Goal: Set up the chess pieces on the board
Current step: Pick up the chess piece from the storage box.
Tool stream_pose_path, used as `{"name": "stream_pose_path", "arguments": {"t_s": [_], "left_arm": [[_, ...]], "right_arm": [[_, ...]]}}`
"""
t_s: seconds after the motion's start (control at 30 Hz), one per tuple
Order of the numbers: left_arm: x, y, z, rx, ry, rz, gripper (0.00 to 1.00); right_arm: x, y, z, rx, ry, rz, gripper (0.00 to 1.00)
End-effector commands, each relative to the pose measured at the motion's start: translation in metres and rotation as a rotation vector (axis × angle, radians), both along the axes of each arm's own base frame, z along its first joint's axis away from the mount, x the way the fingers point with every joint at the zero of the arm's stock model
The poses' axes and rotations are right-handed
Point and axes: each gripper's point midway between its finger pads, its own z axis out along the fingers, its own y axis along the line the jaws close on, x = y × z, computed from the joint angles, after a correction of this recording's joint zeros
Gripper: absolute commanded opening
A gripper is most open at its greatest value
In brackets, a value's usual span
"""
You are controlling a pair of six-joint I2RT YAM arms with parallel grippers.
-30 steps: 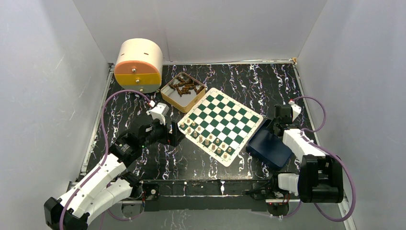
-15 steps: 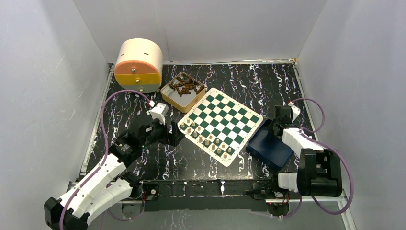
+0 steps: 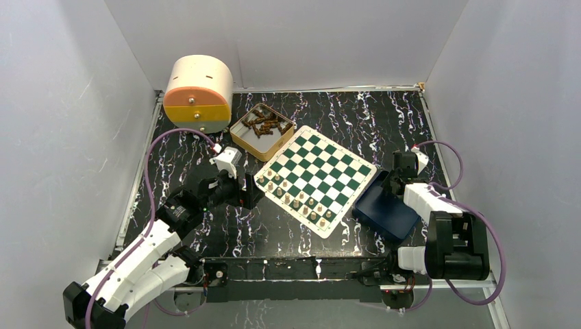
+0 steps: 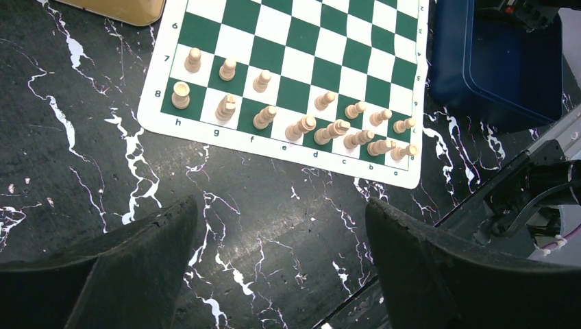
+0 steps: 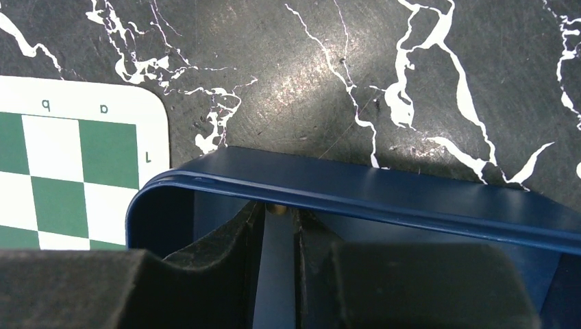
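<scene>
The left gripper (image 4: 279, 209) is hovering over the black marbled table (image 4: 274, 267), just off the near edge of the board (image 4: 340, 46); its jaws are standing wide apart, with nothing between them.

The board is lying flat and skewed on the table, between the two arms; the chess pieces (image 4: 301, 127) are standing upright in two rows along the lettered edge closest to the left gripper, and the rest of the squares are showing bare green and white.

The right gripper (image 5: 277, 209) is reaching down inside the blue tray (image 5: 384, 195), which is sitting just beside the board's corner; its jaws are drawn in narrow, and a small tan bit (image 5: 276, 208) is showing right at the fingertips; whether it is actually pinched I cannot tell.

A tan tin (image 3: 255, 146) holding dark brown pieces is sitting just beside the far-left edge of the board; a round cream and orange container (image 3: 199, 92) is standing behind it in the far-left corner.
</scene>
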Motion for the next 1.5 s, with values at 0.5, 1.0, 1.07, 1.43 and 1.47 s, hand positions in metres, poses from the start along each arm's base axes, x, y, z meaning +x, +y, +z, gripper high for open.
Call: {"name": "stream_pose_path", "arguments": {"t_s": [0.5, 1.0, 1.07, 1.43, 1.47], "left_arm": [[0.001, 0.0, 0.002, 0.001, -0.016, -0.007, 0.87], [-0.002, -0.034, 0.016, -0.121, -0.124, -0.194, 0.69], [-0.004, -0.042, 0.021, -0.136, -0.172, -0.267, 0.69], [-0.02, -0.076, 0.035, -0.075, -0.453, -0.714, 0.6], [-0.024, -0.078, 0.037, -0.067, -0.507, -0.777, 0.6]], "right_arm": [[-0.006, -0.003, 0.037, -0.025, 0.01, 0.02, 0.18], [-0.019, 0.039, 0.096, 0.123, -0.059, 0.246, 0.16], [-0.022, 0.048, 0.101, 0.162, -0.059, 0.284, 0.16], [-0.041, 0.102, 0.134, 0.386, -0.054, 0.551, 0.15], [-0.043, 0.111, 0.14, 0.426, -0.064, 0.589, 0.15]]}}
